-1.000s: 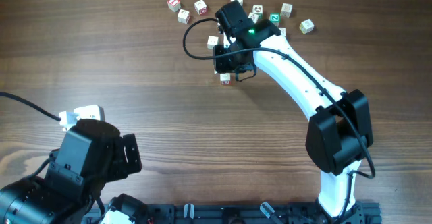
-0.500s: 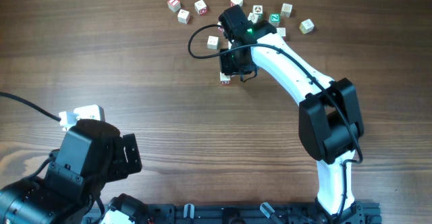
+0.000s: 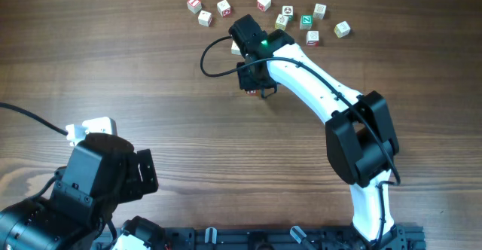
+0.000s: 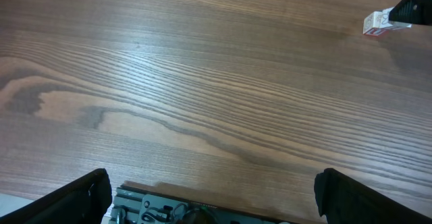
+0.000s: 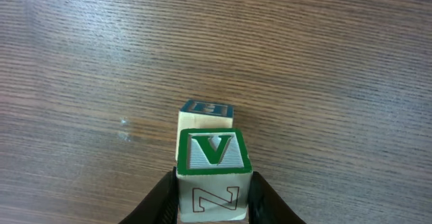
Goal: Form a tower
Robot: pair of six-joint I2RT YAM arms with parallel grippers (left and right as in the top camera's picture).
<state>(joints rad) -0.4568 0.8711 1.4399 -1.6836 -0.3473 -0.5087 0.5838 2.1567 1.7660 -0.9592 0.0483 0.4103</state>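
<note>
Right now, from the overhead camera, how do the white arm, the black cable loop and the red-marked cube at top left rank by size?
1. white arm, largest by far
2. cable loop
3. red-marked cube, smallest

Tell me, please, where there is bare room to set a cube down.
Free: the wide wood between the left arm and the right arm, the far-left corner beside the loose cubes, and the strip right of the right arm. Crowded: the far edge, around the right gripper.
</note>
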